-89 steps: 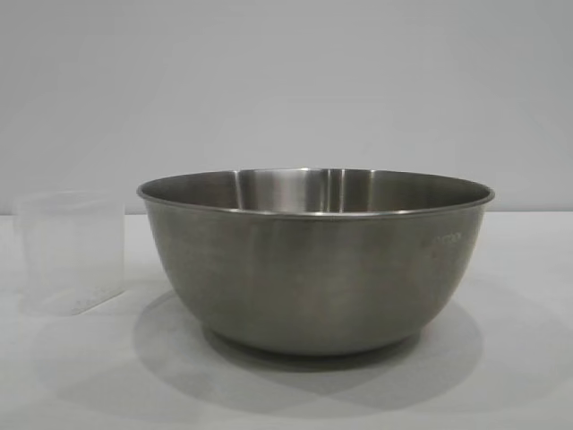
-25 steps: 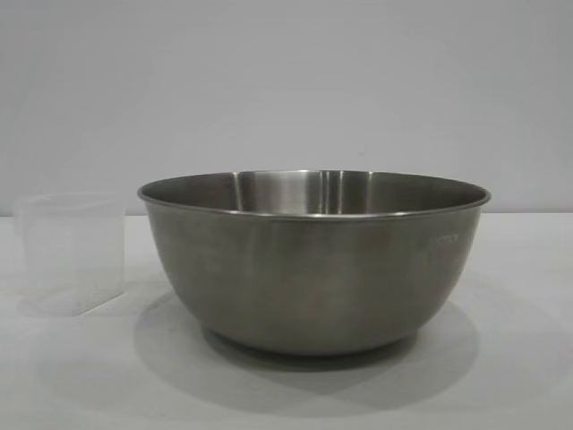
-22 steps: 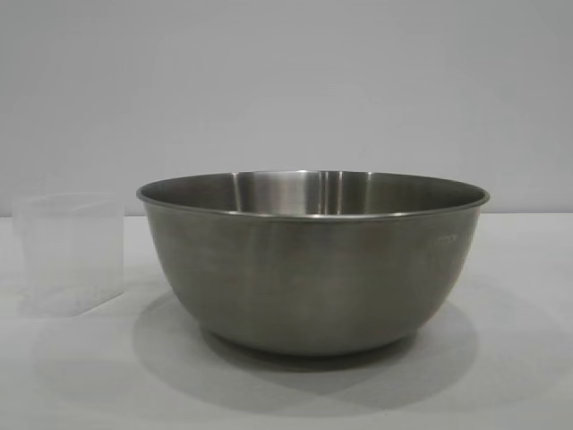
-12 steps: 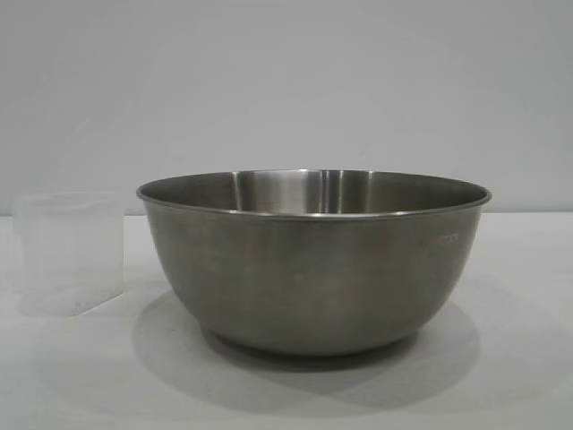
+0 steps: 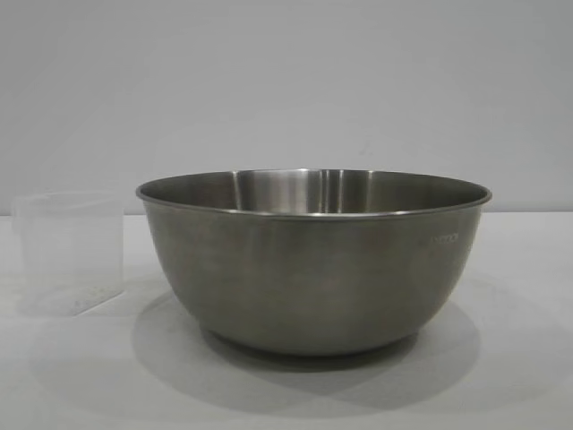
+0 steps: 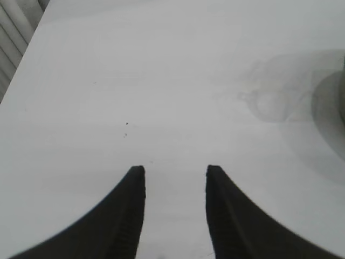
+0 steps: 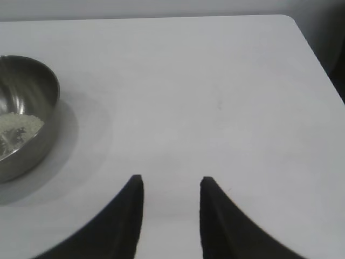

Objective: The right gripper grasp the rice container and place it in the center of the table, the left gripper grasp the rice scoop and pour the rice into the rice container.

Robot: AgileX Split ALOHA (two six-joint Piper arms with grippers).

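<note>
White table (image 5: 519,376) before a pale grey wall. The rice container (image 5: 313,260), a stainless-steel bowl, stands upright at centre with white rice (image 7: 19,124) inside. The translucent rice scoop (image 5: 70,253) stands upright just beside it, apart from its wall. The left gripper (image 6: 175,171) and right gripper (image 7: 168,179) hover over bare tabletop, fingers apart, holding nothing.
</note>
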